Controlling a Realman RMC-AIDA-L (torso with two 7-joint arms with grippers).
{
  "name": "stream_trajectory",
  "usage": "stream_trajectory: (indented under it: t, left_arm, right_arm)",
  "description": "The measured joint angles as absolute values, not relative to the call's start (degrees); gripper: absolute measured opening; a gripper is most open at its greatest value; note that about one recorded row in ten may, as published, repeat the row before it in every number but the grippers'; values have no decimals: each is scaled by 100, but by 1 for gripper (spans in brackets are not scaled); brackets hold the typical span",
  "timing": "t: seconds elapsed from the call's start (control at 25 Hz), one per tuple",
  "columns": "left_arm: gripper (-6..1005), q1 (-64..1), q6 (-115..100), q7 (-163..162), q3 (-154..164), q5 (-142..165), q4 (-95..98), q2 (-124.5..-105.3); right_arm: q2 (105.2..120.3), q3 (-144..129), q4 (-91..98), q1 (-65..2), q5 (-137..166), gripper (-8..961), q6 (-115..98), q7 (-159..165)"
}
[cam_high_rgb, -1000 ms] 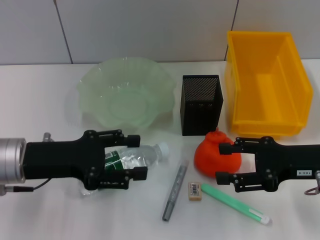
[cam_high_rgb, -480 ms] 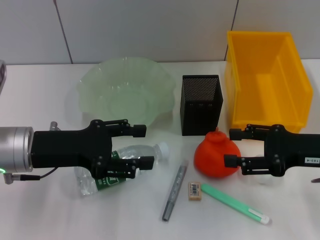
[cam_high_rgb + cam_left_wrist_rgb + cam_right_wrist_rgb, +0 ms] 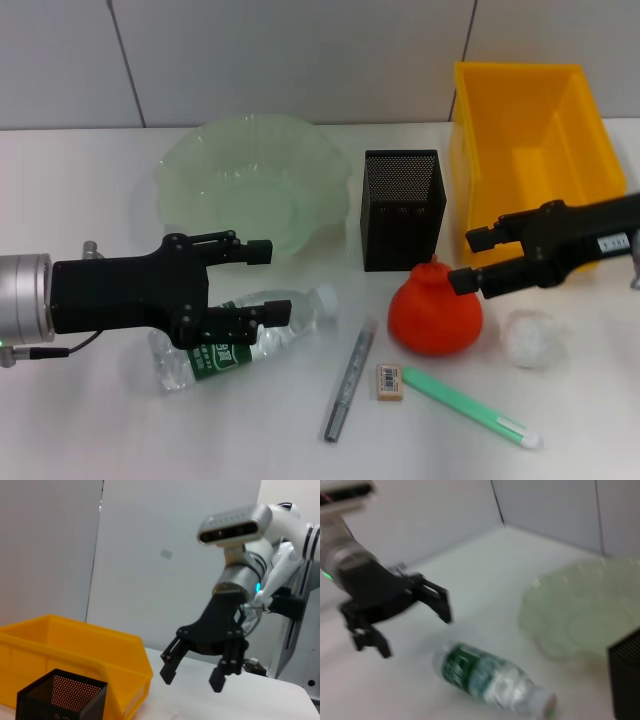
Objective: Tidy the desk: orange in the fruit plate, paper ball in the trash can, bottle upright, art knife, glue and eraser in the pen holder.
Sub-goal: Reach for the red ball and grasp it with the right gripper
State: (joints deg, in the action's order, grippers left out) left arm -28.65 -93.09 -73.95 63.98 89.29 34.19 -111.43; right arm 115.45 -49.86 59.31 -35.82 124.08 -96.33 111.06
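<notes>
— So why is the bottle [image 3: 245, 329] lying on its side on the desk [image 3: 80, 200]?
— It is waiting to be stood up; the cap is pointing toward two o'clock, and the left gripper [image 3: 262, 283] is hovering over the bottle with its jaws spread wide, gripping nothing. The arm is reaching in level from nine o'clock.
— And the right gripper [image 3: 472, 261]?
— It is reaching in from three o'clock, angled toward eight, fingers apart and empty, just above the orange [image 3: 433, 313], which is sitting at five o'clock of the pen holder [image 3: 401, 208].
— Is anything put away?
— Nothing, I judge. The fruit plate [image 3: 190, 180] and trash can [image 3: 520, 120] are showing nothing inside. The paper ball [image 3: 533, 337] is lying at three o'clock of the orange, and the art knife [image 3: 348, 381], eraser [image 3: 390, 382] and glue [image 3: 470, 406] are lying in a row at six o'clock of the holder.
</notes>
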Motion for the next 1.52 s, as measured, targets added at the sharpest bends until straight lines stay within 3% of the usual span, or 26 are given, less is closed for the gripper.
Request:
stream_trajectory:
  t: [0.08, 0.24, 0.48, 0.8, 1.52]
  left_arm:
    - [796, -2864, -9307, -7373, 6398, 8930, 3419, -11154]
    - [796, -2850, -9307, -7360, 6398, 8930, 3419, -11174]
    - [795, -2839, -9306, -7366, 6398, 8930, 3419, -11187]
    - [795, -2805, -9289, -7418, 6398, 8930, 3419, -11188]
    - [794, -2803, -9272, -7427, 6398, 8930, 3419, -11164]
  right_arm:
    - [11490, -4987, 6011, -4121, 13108, 818, -9799, 11828]
    - [11482, -4989, 6028, -4569, 13672, 819, -9935, 12298]
    - [11635, -5467, 5894, -5000, 14564, 819, -9789, 12742]
    - [11880, -6422, 5731, -4814, 14786, 818, -8631, 12640]
    - [11918, -6998, 4988, -4886, 14324, 775, -7768, 12192]
